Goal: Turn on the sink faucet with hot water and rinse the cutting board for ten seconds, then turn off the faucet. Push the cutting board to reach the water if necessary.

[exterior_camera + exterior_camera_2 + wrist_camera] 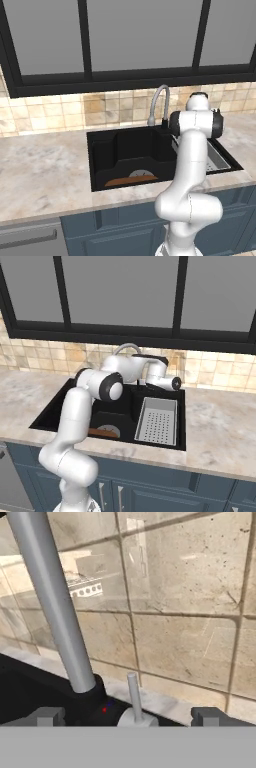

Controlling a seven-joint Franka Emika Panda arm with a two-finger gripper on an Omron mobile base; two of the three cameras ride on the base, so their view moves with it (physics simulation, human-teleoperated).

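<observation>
Claw [127, 716]: we see it spread wide and holding nothing, fingertips either side of the lever [133, 696], so a sideways nudge can catch it.
Faucet [159, 102]: its grey spout arches over the back of the sink [100, 145]; no stream shows, so we judge it off.
Lever: a small upright grey post beside the spout's dark base; the red and blue marks there likely show the hot and cold sides.
Board [131, 181]: we find it flat on the basin floor by the front wall, beside the drain [141, 173] and well forward of the spout; we expect it needs a push.
Strainer [158, 420]: grey tray in the sink's right part.
Arm: we note it reaches over the counter [45, 175] toward the back wall, wrist at the faucet base.
</observation>
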